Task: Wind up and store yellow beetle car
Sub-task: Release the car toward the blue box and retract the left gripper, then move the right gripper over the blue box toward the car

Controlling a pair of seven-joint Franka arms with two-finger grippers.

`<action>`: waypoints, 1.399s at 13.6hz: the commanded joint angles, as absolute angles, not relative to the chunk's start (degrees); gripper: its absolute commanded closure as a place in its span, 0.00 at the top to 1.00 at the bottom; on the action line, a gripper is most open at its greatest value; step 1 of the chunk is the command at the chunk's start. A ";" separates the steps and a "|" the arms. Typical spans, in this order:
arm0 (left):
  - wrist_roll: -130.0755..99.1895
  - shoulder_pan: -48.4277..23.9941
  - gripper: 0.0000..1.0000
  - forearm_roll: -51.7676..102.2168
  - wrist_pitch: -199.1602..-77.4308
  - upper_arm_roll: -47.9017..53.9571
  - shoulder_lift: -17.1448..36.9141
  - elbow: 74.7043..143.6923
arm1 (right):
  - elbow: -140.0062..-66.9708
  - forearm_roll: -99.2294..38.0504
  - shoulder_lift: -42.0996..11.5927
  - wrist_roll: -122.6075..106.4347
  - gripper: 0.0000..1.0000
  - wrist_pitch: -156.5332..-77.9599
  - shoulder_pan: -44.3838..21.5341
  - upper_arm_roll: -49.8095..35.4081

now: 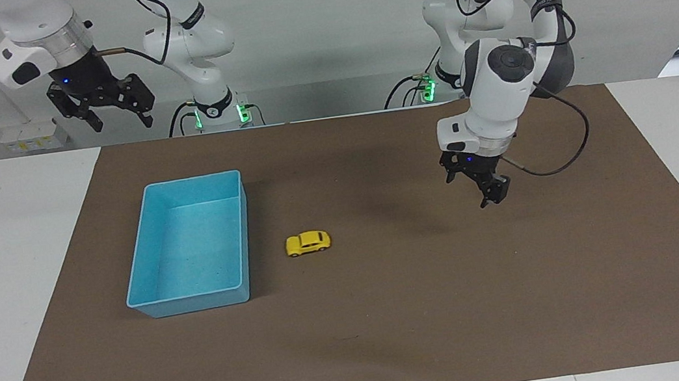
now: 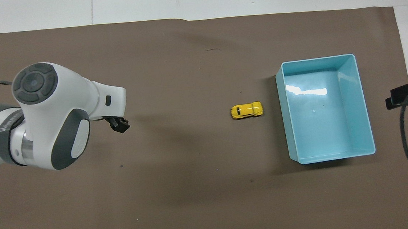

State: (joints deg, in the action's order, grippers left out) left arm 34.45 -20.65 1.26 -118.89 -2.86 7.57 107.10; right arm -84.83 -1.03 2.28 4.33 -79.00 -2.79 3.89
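Observation:
The yellow beetle car [image 1: 308, 242] [image 2: 246, 110] stands on its wheels on the brown mat, just beside the light blue bin [image 1: 190, 249] [image 2: 324, 119], on the bin's side toward the left arm's end. Nothing touches the car. My left gripper [image 1: 475, 186] hangs open and empty above the mat, well away from the car toward the left arm's end; the overhead view shows only one fingertip [image 2: 119, 124] under the wrist. My right gripper [image 1: 120, 122] waits open, raised high by its base, above the table edge past the bin.
The bin holds nothing. The brown mat [image 1: 395, 314] covers most of the white table [image 1: 7, 260]. A cable [image 1: 562, 161] loops from the left wrist.

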 commanded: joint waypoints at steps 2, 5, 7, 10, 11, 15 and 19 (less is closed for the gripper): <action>14.83 -18.90 1.00 0.53 -112.26 -3.78 6.76 101.45 | -85.78 -1.58 3.25 2.64 1.00 -79.28 -2.29 3.43; 2.22 -17.67 1.00 0.53 -106.55 -3.78 6.33 96.44 | -85.78 -1.84 3.25 2.55 1.00 -79.19 -2.37 3.08; 1.32 -15.65 1.00 0.62 -100.49 -3.78 6.50 91.25 | -85.78 -2.37 3.34 0.46 1.00 -79.19 -2.81 2.99; 2.28 -10.66 1.00 0.62 -94.58 -3.96 5.11 88.07 | -85.87 -2.46 3.34 -7.11 1.00 -79.37 -2.90 2.90; 3.16 -8.81 1.00 0.79 -94.22 -3.96 4.05 88.24 | -85.96 -2.46 3.34 -7.90 1.00 -79.37 -2.99 2.90; 6.50 -4.30 1.00 0.53 -90.64 -3.61 3.08 88.51 | -86.13 -2.46 3.60 -13.95 1.00 -79.28 -3.78 2.81; 6.15 -4.57 1.00 -0.61 -83.68 -2.73 1.07 87.11 | -88.06 -2.37 4.92 -22.37 1.00 -79.63 -5.80 2.81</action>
State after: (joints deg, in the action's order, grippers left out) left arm 6.55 -4.21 0.85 -86.83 -2.85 2.98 88.31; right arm -85.17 -1.63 2.54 -17.27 -79.00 -5.57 2.78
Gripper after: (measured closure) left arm 0.000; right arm 0.000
